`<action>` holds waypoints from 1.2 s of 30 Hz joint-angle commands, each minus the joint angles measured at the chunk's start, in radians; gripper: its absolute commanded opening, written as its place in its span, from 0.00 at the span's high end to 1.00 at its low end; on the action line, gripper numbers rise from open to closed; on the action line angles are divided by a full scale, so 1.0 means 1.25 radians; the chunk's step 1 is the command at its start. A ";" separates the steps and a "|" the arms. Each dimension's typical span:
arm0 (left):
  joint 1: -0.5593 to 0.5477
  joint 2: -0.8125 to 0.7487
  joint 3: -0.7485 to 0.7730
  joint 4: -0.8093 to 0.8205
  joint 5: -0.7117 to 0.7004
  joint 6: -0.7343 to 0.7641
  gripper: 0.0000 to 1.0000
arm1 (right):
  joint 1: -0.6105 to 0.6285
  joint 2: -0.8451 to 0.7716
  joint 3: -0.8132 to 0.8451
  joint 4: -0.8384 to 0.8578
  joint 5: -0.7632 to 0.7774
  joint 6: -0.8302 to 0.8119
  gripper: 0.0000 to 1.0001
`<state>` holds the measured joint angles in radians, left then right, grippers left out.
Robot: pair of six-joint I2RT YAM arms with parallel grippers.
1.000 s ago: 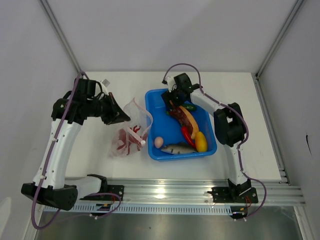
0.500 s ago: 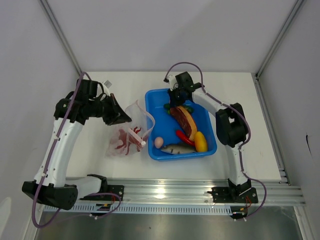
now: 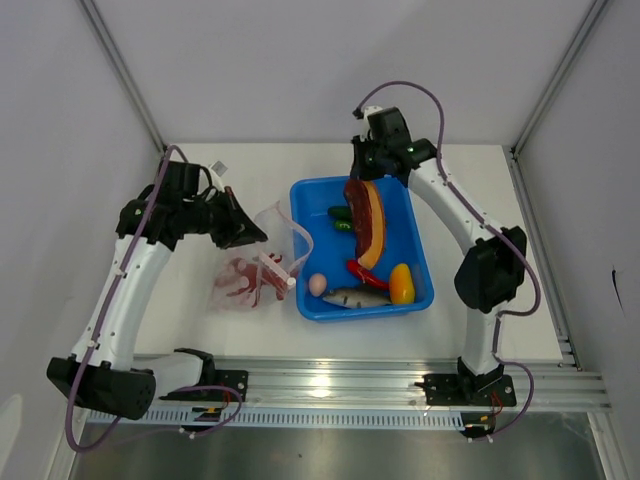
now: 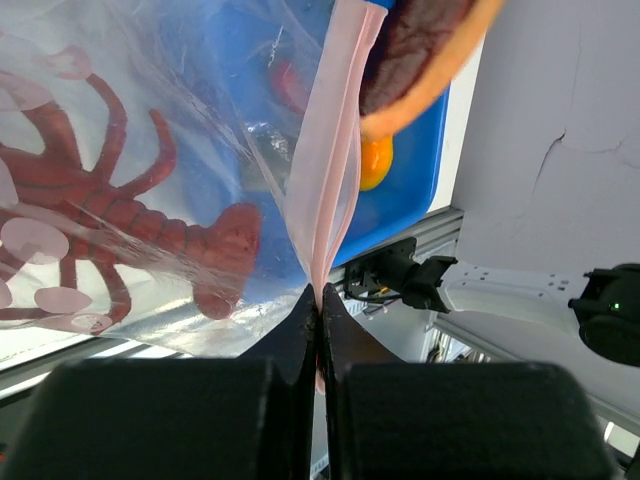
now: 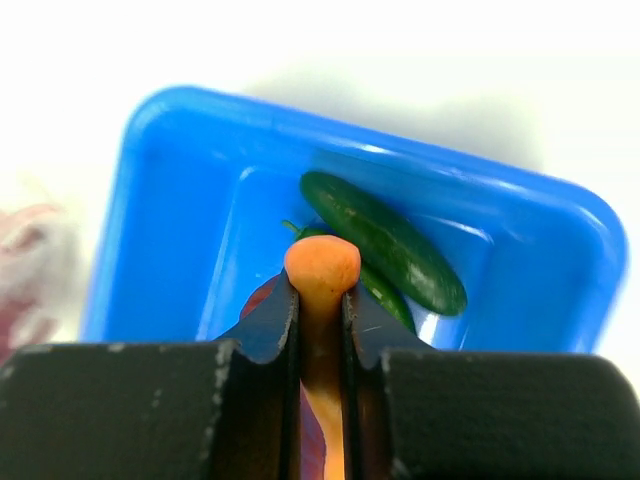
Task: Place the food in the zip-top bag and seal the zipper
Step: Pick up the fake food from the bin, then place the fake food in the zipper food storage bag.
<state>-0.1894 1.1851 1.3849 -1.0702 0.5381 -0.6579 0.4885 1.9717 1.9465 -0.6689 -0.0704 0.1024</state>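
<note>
The clear zip-top bag lies left of the blue tub, with red toy food inside it. My left gripper is shut on the bag's mouth, pinching the pink zipper at its fingertips. My right gripper is shut on the orange edge of the brown steak, which hangs over the tub's back part; the same orange edge bulges out between the jaws. Left in the tub are a green cucumber, a green chili, a red chili, a yellow pepper, a grey fish and a pale egg.
The blue tub stands mid-table, its left wall close to the bag's mouth. A small white tag is fixed to my left gripper. Aluminium rails run along the near edge, and grey walls close in both sides.
My right gripper has shut on the steak and raised it toward the back of the tub, so it now hangs from the jaws. The left arm and bag have barely moved.
</note>
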 commanded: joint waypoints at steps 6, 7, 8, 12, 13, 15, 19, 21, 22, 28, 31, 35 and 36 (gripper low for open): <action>-0.018 0.024 -0.022 0.094 0.030 -0.033 0.99 | -0.021 -0.144 0.122 -0.206 0.135 0.269 1.00; -0.019 0.028 -0.028 0.107 0.030 -0.036 0.99 | -0.030 -0.152 0.126 -0.216 0.128 0.292 1.00; -0.020 0.029 -0.034 0.114 0.030 -0.039 0.99 | -0.032 -0.163 0.129 -0.230 0.129 0.341 1.00; -0.040 0.043 -0.028 0.128 0.032 -0.048 0.99 | -0.034 -0.237 0.092 -0.211 0.112 0.471 1.00; -0.042 0.052 -0.028 0.138 0.035 -0.055 0.99 | -0.034 -0.248 0.073 -0.194 0.095 0.498 1.00; -0.053 0.057 -0.021 0.147 0.038 -0.063 1.00 | -0.029 -0.273 0.025 -0.156 0.103 0.577 1.00; -0.073 0.077 0.003 0.144 0.030 -0.066 1.00 | -0.025 -0.272 0.028 -0.153 0.135 0.653 1.00; -0.080 0.083 0.008 0.144 0.031 -0.068 0.99 | -0.020 -0.272 0.039 -0.151 0.169 0.673 1.00; -0.083 0.084 0.010 0.146 0.032 -0.071 0.99 | -0.015 -0.263 0.056 -0.152 0.185 0.687 1.00; -0.090 0.084 0.022 0.148 0.038 -0.080 0.99 | 0.045 -0.234 0.085 -0.146 0.280 0.708 1.00; -0.090 0.079 0.024 0.140 0.037 -0.078 0.99 | 0.085 -0.216 0.080 -0.134 0.322 0.702 1.00; -0.090 0.069 0.022 0.132 0.037 -0.075 0.99 | 0.142 -0.199 0.077 -0.091 0.384 0.685 1.00; -0.090 0.068 0.022 0.131 0.036 -0.077 0.99 | 0.162 -0.192 0.075 -0.083 0.413 0.679 1.00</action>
<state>-0.2947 1.2980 1.3724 -0.9226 0.5549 -0.7357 0.6422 1.7210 2.0094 -0.8516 0.3191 0.9482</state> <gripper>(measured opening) 0.005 0.155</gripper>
